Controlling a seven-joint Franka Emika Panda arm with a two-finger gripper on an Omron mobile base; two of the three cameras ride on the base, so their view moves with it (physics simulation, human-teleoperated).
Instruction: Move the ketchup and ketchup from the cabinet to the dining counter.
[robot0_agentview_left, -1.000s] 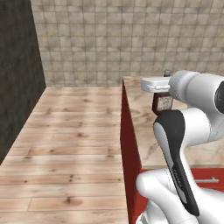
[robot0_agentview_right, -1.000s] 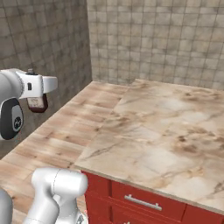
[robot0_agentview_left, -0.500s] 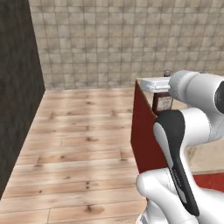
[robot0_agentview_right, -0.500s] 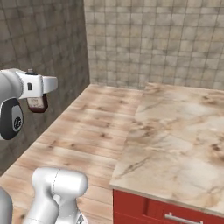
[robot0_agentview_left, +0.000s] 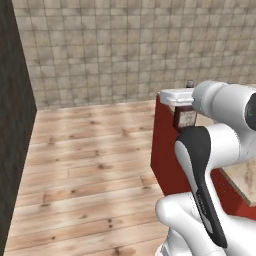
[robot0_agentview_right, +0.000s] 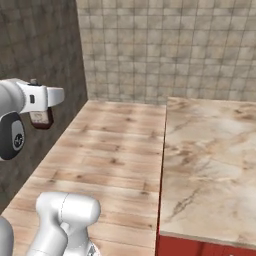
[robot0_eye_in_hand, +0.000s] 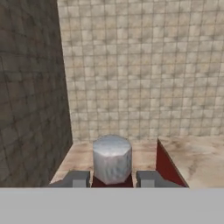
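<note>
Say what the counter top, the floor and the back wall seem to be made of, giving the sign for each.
Counter top: polished stone, likely marble, going by its beige-brown veining.
Floor: wood planks, matte, with visible grain, knots and board seams.
Back wall: square stone or ceramic tiles, mottled grey-beige, with a grid of grout lines.

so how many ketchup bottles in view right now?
1. The ketchup bottle hangs in the pincer, held above the wood floor left of the dining counter. The second one may be elsewhere.
</note>
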